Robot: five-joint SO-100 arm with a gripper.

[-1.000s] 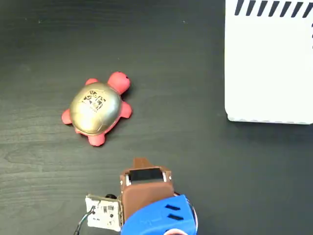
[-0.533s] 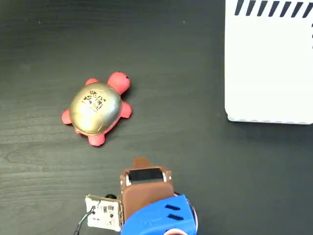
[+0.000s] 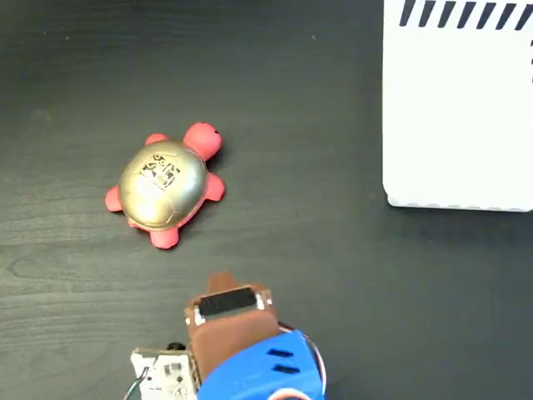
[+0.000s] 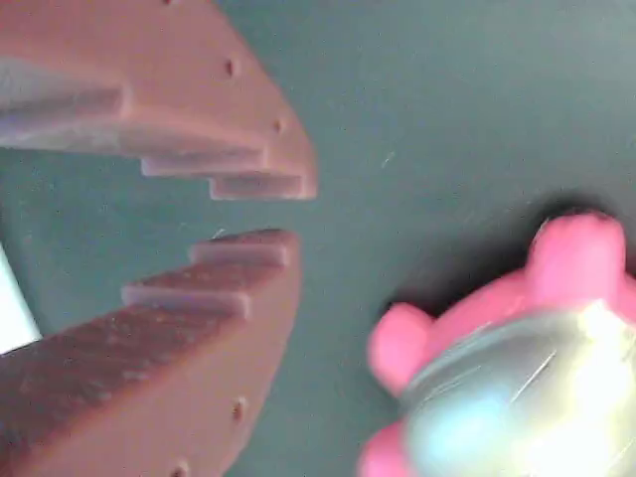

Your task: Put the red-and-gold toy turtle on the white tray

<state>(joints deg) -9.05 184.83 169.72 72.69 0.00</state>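
sitting upright, red-and-gold toy turtle (image 3: 164,185), shiny shell.

Red-gold turtle (image 3: 165,185) upright on table, w/ white tray (image 3: 458,108) well apart.

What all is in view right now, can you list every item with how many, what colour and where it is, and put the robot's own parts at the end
Toy turtle: one, coral-red head and legs with a shiny gold shell bearing a black mark; left of centre on the table in the fixed view, head toward the upper right, nothing touching it.
White tray: one, white with slanted black stripes along its top edge; upper right corner, cut off by the frame, nothing on the part that shows.
Table: one, dark wood-grain surface under everything.
Circuit board: one, pale, with wires; bottom edge, beside the arm.
Arm: one, blue body with a brown end; bottom centre.
Gripper: one, brown stepped fingers, slightly apart and empty in the wrist view.
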